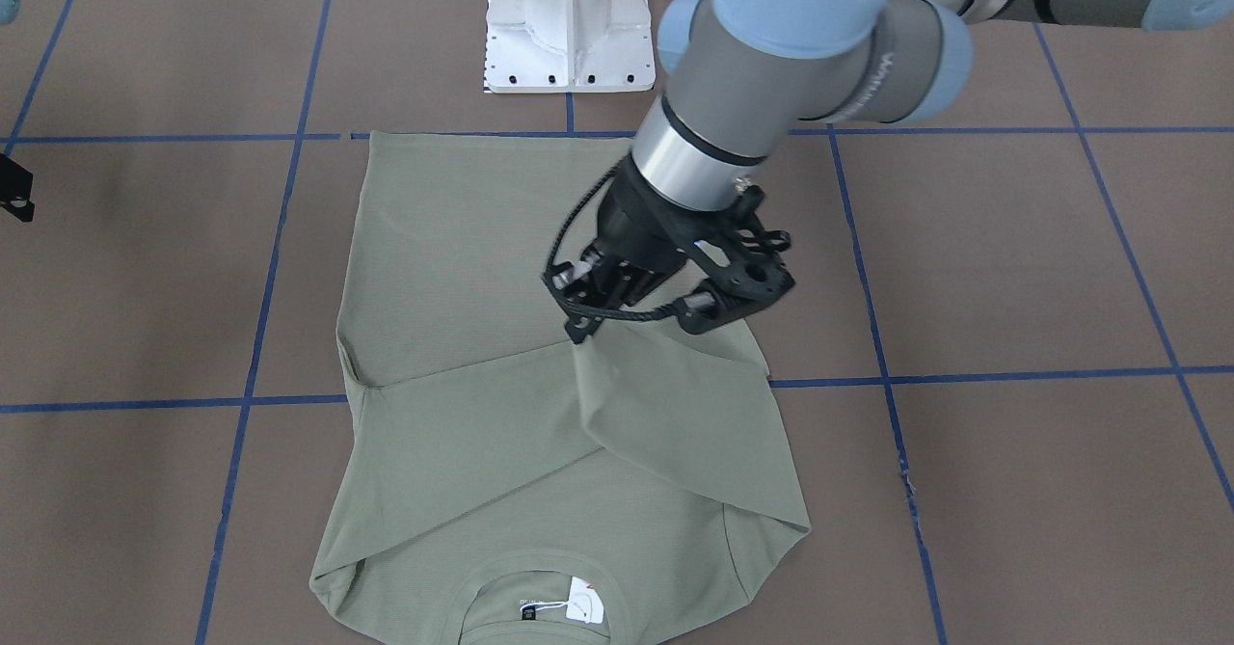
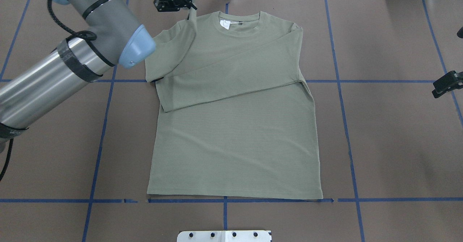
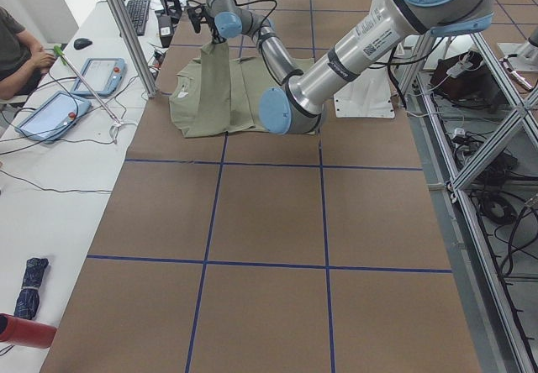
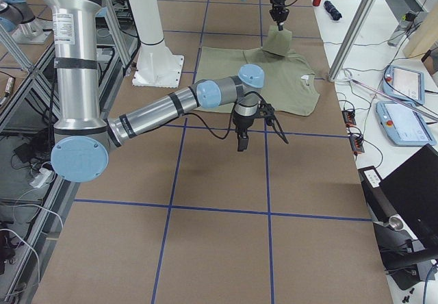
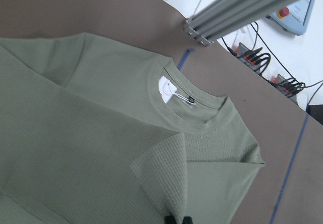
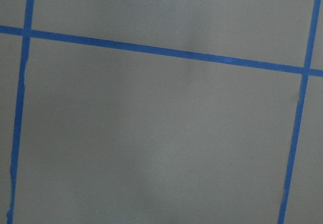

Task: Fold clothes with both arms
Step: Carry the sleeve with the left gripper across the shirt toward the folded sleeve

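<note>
Brown surface (image 2: pixel 398 144) with blue tape lines (image 2: pixel 379 81) carries the green shirt (image 2: pixel 235 144), which lies flat on it. One sleeve (image 2: pixel 231 79) is folded across the chest of the shirt. The left gripper (image 1: pixel 578 329) is above the shirt, beside its collar (image 2: pixel 240 31). Its fingers (image 5: pixel 172 220) are closed on the other sleeve (image 2: pixel 181 46) and hold it raised. The right gripper (image 4: pixel 241 145) hangs beside the shirt, well apart from it. Whether its fingers are open, I cannot tell.

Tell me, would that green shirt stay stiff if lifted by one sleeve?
Probably floppy: the sleeve hangs limp from the left pincer. Likely light, since a small pinch lifts it. The shirt should drape and crease, not hold shape.
</note>
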Robot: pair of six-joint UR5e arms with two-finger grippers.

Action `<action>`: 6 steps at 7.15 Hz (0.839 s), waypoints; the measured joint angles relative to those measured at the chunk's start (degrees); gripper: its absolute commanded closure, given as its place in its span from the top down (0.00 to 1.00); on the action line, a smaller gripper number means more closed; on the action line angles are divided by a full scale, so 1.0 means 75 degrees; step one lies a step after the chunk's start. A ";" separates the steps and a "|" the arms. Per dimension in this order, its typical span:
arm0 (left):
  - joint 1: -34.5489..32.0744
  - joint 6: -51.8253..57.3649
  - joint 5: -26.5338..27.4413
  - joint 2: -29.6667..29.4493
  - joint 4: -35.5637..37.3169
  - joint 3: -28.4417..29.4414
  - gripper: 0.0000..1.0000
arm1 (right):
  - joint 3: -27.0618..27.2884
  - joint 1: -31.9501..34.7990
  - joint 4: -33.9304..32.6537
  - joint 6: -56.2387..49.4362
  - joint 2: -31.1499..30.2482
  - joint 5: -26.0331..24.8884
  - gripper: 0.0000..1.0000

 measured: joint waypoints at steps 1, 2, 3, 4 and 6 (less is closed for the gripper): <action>0.0520 -0.0381 0.0267 -0.0156 -0.0083 0.0039 0.00 | -0.0005 0.0004 0.0000 0.0004 -0.0025 0.0011 1.00; 0.0941 -0.0618 0.0620 -0.0189 -0.0307 0.0176 0.00 | -0.0006 0.0006 0.0000 0.0012 -0.0032 0.0015 1.00; 0.1141 -0.0760 0.0825 -0.0194 -0.0629 0.0451 0.00 | -0.0002 0.0007 0.0000 0.0020 -0.0023 0.0016 1.00; 0.1233 -0.0845 0.0920 -0.0203 -0.0937 0.0727 0.00 | 0.0008 0.0007 0.0000 0.0026 -0.0005 0.0020 1.00; 0.1516 -0.1050 0.1264 -0.0357 -0.1248 0.1135 0.33 | 0.0006 0.0008 0.0000 0.0038 0.0040 0.0038 1.00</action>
